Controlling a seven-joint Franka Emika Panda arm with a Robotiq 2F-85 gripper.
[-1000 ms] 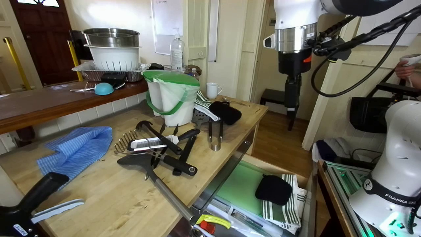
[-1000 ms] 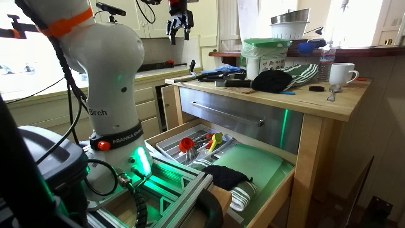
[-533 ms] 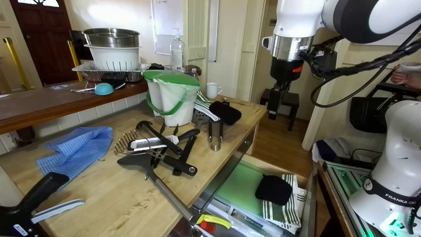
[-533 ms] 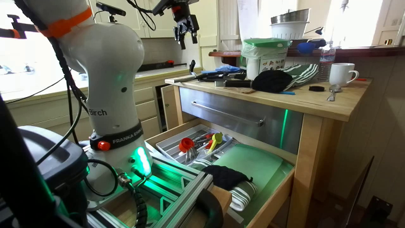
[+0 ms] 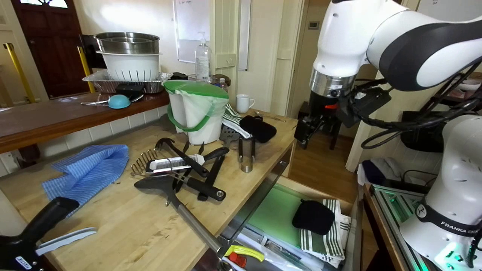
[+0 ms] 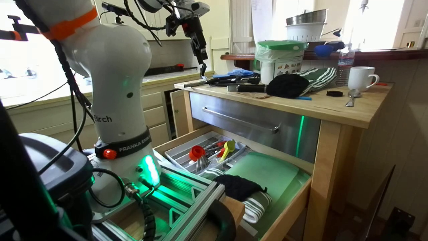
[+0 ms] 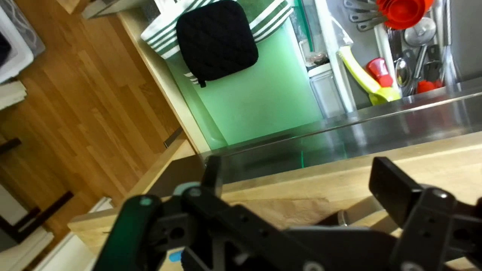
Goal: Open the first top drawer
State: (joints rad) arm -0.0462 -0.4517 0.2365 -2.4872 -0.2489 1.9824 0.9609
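A glossy white, round-shelled robot arm (image 6: pixel 115 83) was cut off by the top edge in both exterior views. At three o'clock from it, in an exterior view, a fine-grained light-wood table (image 6: pixel 316 104) was seen. At seven o'clock from the tabletop, a pale wooden lower drawer (image 6: pixel 291 209) was drawn out. Over its back edge, at twelve o'clock, the steel-fronted first top drawer (image 6: pixel 257 115) was closed, its inside hidden. In the wrist view, at five o'clock from a smooth green sheet (image 7: pixel 260 101), the jaws of the black two-fingered gripper (image 7: pixel 297 171) were spread wide; much behind it was covered or blurred. A slim steel handle (image 6: pixel 240 121) was fixed across the closed drawer. The sheet was overlapped at eleven o'clock by a black quilted pad (image 7: pixel 216 39).
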